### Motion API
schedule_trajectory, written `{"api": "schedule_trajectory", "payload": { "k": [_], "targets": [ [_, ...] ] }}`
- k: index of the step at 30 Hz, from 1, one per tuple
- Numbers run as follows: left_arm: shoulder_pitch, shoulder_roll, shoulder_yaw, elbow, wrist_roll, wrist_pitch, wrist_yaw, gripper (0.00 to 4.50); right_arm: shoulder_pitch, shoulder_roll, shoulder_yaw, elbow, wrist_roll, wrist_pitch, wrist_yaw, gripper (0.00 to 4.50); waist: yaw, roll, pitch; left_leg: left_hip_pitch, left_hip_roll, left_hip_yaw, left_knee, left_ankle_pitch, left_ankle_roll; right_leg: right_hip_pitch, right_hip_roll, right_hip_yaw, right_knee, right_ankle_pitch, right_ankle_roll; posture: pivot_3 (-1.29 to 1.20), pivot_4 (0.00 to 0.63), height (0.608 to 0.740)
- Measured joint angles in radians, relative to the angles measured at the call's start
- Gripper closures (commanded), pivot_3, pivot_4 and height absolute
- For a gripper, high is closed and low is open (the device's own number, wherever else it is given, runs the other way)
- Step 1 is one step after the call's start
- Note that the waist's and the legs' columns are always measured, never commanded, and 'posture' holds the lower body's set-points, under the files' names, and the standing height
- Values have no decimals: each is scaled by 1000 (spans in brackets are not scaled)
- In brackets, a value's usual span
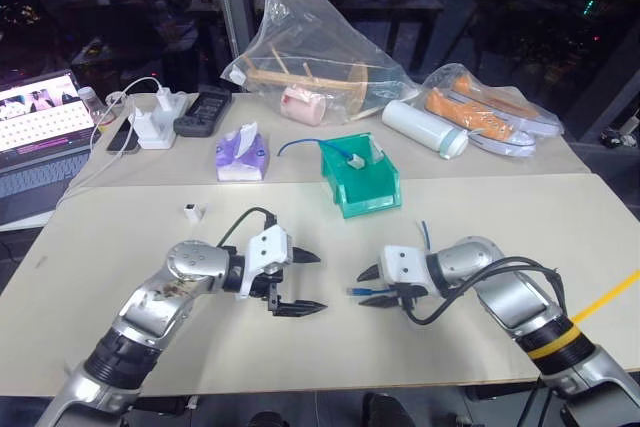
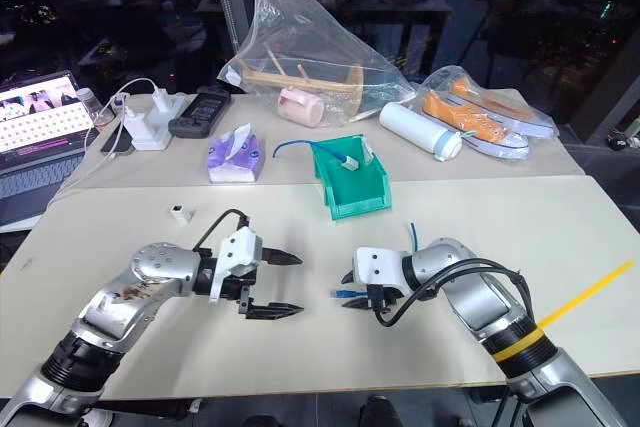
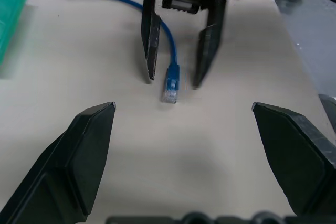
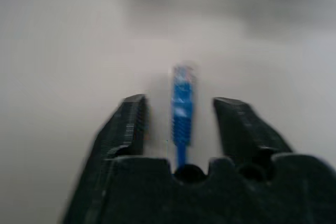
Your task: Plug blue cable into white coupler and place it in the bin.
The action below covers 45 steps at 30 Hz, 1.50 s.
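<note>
At centre frame, on the pale tabletop [image 1: 120, 247], my right gripper [image 3: 176, 80] has its jaws parted on either side of the thin bright blue cable [image 3: 171, 80], whose clear plug lies between the fingers, neither touching it. My left gripper [image 1: 305, 282], lower left of centre, gapes wide and empty, facing it. The teal-green plastic bin [image 1: 360, 185] sits above centre; the tiny white coupler [image 1: 192, 211] lies left of it.

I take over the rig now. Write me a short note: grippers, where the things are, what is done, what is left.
Left gripper: open, holds nothing.
Right gripper: open, fingers on both sides of the blue cable plug, which lies on the table, not gripped.
White coupler: on the table to the left, untouched.
Bin: behind the grippers; it already holds a similar cable and coupler.
Done: nothing yet.
Left: grip cable, fetch coupler, plug in, put in bin.
</note>
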<state>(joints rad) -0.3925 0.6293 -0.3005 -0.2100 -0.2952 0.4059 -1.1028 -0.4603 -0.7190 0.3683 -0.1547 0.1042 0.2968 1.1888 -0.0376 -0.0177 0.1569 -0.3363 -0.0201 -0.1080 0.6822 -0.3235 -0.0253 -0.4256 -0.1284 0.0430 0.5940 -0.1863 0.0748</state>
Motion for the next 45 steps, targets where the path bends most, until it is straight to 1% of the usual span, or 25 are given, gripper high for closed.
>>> {"api": "schedule_trajectory", "payload": {
  "k": [2,3,5,7,12,15,20,22,23,25,26,27,28,31,33,34,36,37,38,39,40,41,42,43,45],
  "targets": [
    [-5,-23,-25,28,30,-19,13,0,20,-21,-64,-66,50,68,-11,102,7,0,0,0,0,0,0,0,0,0,0,0,0,0,0,0,150,740],
    [-22,-43,-50,61,64,-37,22,0,44,-34,-133,-116,90,123,-35,102,13,0,0,-1,0,0,0,0,0,0,0,0,0,0,0,0,150,740],
    [-40,-63,-74,105,107,-69,37,0,59,-53,-207,-164,134,188,-61,102,23,0,0,0,0,0,1,-1,1,0,0,0,0,0,0,0,150,740],
    [-80,-108,-93,180,155,-103,63,0,124,-67,-314,-232,205,297,-104,102,30,0,0,0,0,0,1,-1,3,1,0,-1,0,0,0,0,150,740],
    [-116,-171,-101,257,162,-121,53,0,219,-67,-457,-329,317,454,-183,102,29,0,0,0,0,0,2,-2,3,1,0,0,0,0,0,0,150,740],
    [-119,-217,-119,295,173,-133,49,0,257,-69,-536,-395,359,520,-242,102,24,0,0,0,0,0,2,-2,4,1,0,0,0,0,0,0,150,740],
    [-104,-242,-139,313,175,-146,29,0,286,-74,-588,-444,393,580,-325,102,25,0,0,0,0,0,2,-2,4,2,0,0,0,0,0,0,150,740],
    [-104,-247,-139,319,178,-151,30,516,303,-74,-605,-461,403,588,-351,68,26,0,0,0,0,0,3,-2,4,2,0,0,0,0,1,0,150,740],
    [-106,-250,-138,329,182,-162,32,673,317,-74,-614,-468,414,589,-362,68,26,0,0,0,0,0,3,-2,4,2,0,0,0,1,1,0,150,740],
    [-107,-254,-132,339,187,-169,35,1395,328,-74,-618,-474,425,590,-371,68,26,0,0,1,0,0,3,-2,4,3,0,0,0,1,1,0,150,740],
    [-107,-258,-131,342,189,-169,38,1635,332,-75,-619,-478,430,590,-377,68,26,0,0,1,0,0,3,-2,4,3,0,0,0,1,1,0,150,740],
    [-107,-267,-131,345,191,-170,43,2095,341,-76,-626,-488,435,599,-389,68,26,0,0,1,0,0,3,-2,4,3,0,0,0,1,1,0,150,740],
    [-106,-274,-131,348,193,-170,47,2413,349,-80,-635,-496,449,614,-399,68,27,0,0,0,0,0,3,-2,4,3,0,0,0,1,1,0,150,740],
    [-105,-288,-130,359,193,-170,53,3473,361,-73,-676,-525,504,705,-449,68,29,0,0,1,0,0,3,-2,4,3,0,0,0,1,1,0,150,740],
    [-106,-298,-130,365,193,-170,54,4117,377,-23,-740,-537,573,794,-498,68,33,0,0,1,0,0,3,-2,4,3,0,0,0,1,1,0,150,740],
    [-106,-306,-130,366,193,-169,54,4356,399,6,-774,-544,611,839,-522,68,37,0,0,1,0,0,3,-2,5,4,0,0,0,1,1,0,150,740],
    [-107,-318,-127,368,190,-162,56,4416,434,73,-836,-549,699,936,-575,68,41,0,0,0,0,-1,3,-2,5,3,0,0,0,1,1,0,150,740],
    [-107,-325,-125,370,188,-156,61,4416,443,130,-882,-550,754,984,-616,68,42,0,0,0,0,0,4,-2,5,3,0,0,0,1,1,0,150,740],
    [-109,-348,-112,370,175,-140,75,4416,459,239,-966,-544,895,1023,-743,68,44,0,0,0,0,-1,4,-2,5,2,0,0,0,1,1,0,150,740],
    [-109,-356,-100,367,172,-138,84,4416,478,286,-990,-540,964,1024,-810,68,44,0,0,0,0,-1,4,-2,5,2,0,0,0,1,0,0,150,740],
    [-112,-371,-87,360,168,-137,99,4416,515,323,-1002,-526,1097,1015,-929,68,45,0,0,0,0,-1,4,-2,5,2,0,0,1,1,1,0,150,740],
    [-114,-382,-75,351,160,-134,109,4416,549,342,-998,-517,1201,992,-1031,68,45,0,0,0,0,-1,4,-2,5,2,0,0,0,1,1,0,150,740],
    [-117,-399,-58,338,145,-121,122,4416,592,355,-976,-513,1327,938,-1154,68,44,1,0,0,0,-1,4,-2,5,2,0,0,1,1,1,0,150,740],
    [-120,-409,-43,328,133,-107,136,4416,621,372,-948,-512,1420,877,-1253,68,42,1,0,1,0,-1,4,-2,5,2,0,0,0,1,1,0,150,740],
    [-134,-455,7,301,92,-47,182,4416,657,399,-840,-513,1637,708,-1493,68,32,1,0,1,0,0,4,-2,5,2,0,1,0,1,1,0,150,740]
  ]
}}
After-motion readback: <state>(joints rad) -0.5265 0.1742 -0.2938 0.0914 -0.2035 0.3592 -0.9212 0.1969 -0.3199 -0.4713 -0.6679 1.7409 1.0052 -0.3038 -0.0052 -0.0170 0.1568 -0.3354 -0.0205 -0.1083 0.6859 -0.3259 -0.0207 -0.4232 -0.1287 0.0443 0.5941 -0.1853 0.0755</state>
